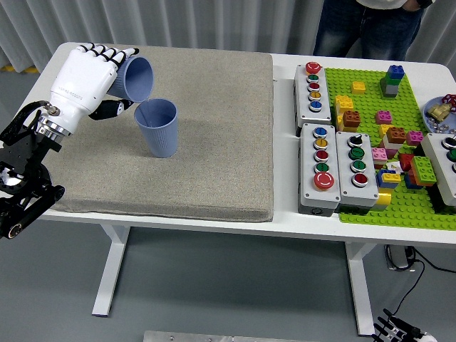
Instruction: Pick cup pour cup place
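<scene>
My left hand (100,82), white with black fingertips, is shut on a blue cup (135,78). It holds the cup tilted on its side, mouth turned to the right and down, just above the rim of a second blue cup (158,127). The second cup stands upright on the grey mat (214,142), left of the mat's middle. The two cups are very close; I cannot tell if they touch. My right hand is partly in view at the bottom right.
Grey button boxes (335,167) with coloured buttons and a green baseplate (399,206) with several loose bricks lie on the right of the white table (285,221). A person (367,25) stands at the far side, top right.
</scene>
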